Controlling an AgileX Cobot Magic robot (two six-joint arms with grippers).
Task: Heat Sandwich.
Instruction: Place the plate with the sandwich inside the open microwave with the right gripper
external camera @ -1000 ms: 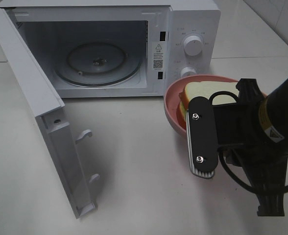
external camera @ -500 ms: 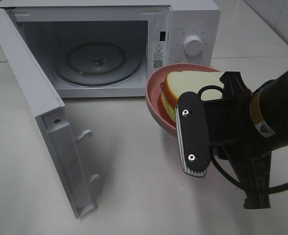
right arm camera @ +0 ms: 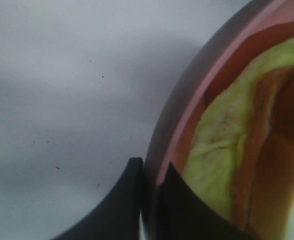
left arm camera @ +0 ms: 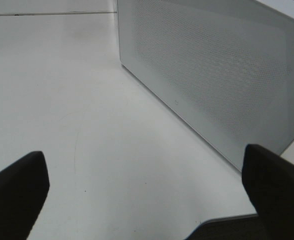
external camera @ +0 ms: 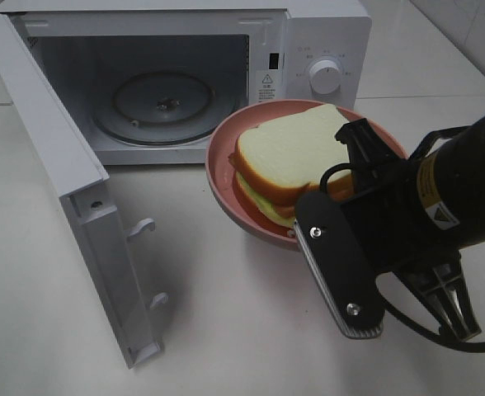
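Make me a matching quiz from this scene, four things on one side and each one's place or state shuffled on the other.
Things:
1. sandwich
2. plate
3. door
4. turntable

Places or states:
a. swung open
b. inside the microwave
c. lying on the plate
d. rim pinched by the right gripper

Pairs: 1-c, 2-d, 3-a, 4-b
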